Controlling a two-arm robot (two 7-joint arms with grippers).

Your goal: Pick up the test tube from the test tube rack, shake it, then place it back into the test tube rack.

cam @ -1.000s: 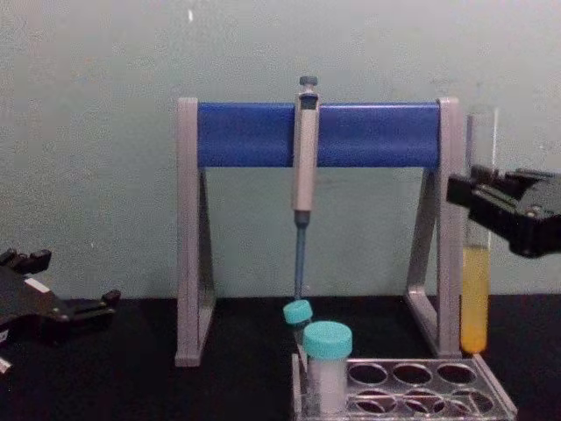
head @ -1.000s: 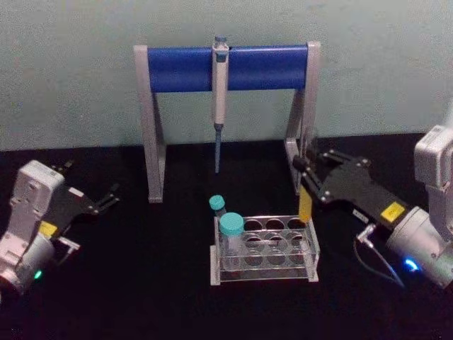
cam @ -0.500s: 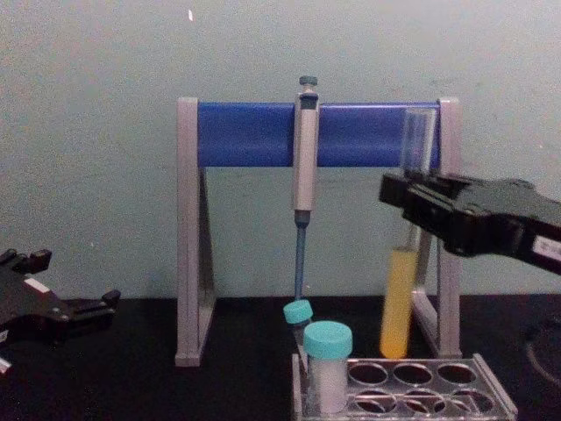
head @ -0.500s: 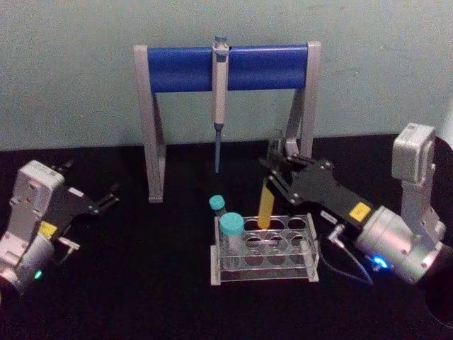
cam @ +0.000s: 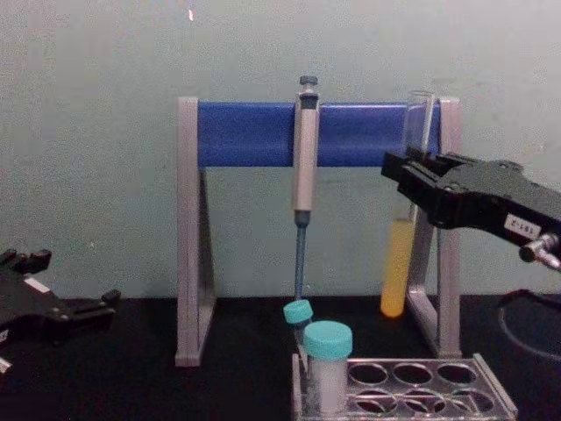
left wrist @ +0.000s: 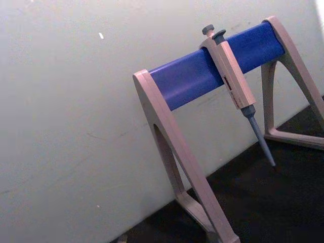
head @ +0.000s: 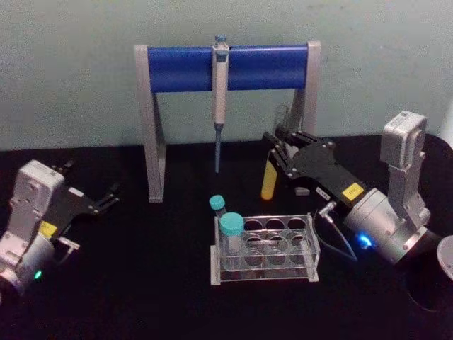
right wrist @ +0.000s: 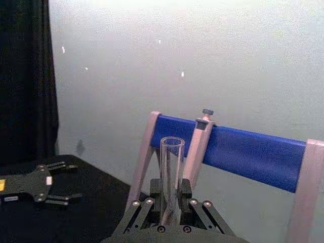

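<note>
Yellow-filled test tube (cam: 398,267), clamped by the right gripper (cam: 412,171), has risen farther above its rack (head: 283,273).

A pipette (head: 220,85) hangs on the grey-and-blue stand (head: 182,69)

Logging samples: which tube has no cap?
The tall test tube with yellow liquid, held in the right pincer; the two shorter tubes wear teal caps.

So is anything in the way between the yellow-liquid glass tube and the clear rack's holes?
Nothing visible. The right gripper holds the tall glass test tube high, behind the low clear plastic rack; both teal-capped tubes stand at its left end.
</note>
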